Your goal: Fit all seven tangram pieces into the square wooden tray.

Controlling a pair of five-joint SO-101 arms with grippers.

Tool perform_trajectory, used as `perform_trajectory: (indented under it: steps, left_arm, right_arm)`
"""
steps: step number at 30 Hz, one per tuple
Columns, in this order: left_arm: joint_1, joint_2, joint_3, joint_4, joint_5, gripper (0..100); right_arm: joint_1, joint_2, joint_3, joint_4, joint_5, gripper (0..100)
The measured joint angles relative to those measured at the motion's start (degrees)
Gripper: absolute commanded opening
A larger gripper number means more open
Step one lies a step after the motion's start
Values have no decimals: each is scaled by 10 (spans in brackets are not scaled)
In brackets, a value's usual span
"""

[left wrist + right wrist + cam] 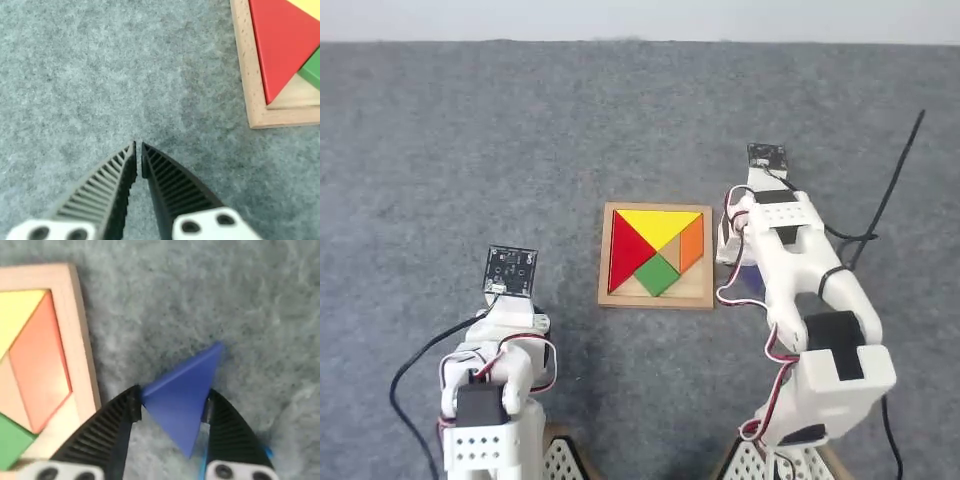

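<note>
Blue triangle (pixel 182 395) clamping going on in the right gripper (pixel 172 400), black fingers pressing on two of its edges, just beside the right edge of the wooden tray (pixel 82 340), over grey carpet (pixel 250 300). Keeping fingers together on nothing at the left gripper (pixel 138 147), near the tray's near-left corner and off its rim. Lying inside the tray: red triangle (pixel 628 255) along its left side, yellow triangle (pixel 658 224) along its far side, orange parallelogram (pixel 692 243) against its right side, green square (pixel 658 273) toward its near side, touching the red. Showing bare wood along the tray's near edge.
</note>
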Motion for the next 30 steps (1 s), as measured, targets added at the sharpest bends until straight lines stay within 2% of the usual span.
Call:
perform_trajectory:
  steps: [10, 14, 22, 30]
  left_arm:
    - [0, 0, 0, 0, 0, 21]
    - [0, 0, 0, 0, 0, 21]
    - [0, 0, 0, 0, 0, 21]
    - [0, 0, 0, 0, 0, 21]
  right_arm:
    - [-1, -61, 0, 30, 53, 132]
    - [-20, -81, 0, 30, 135, 132]
    - [-112, -92, 0, 59, 303, 132]
    - [-169, -92, 0, 59, 431, 132]
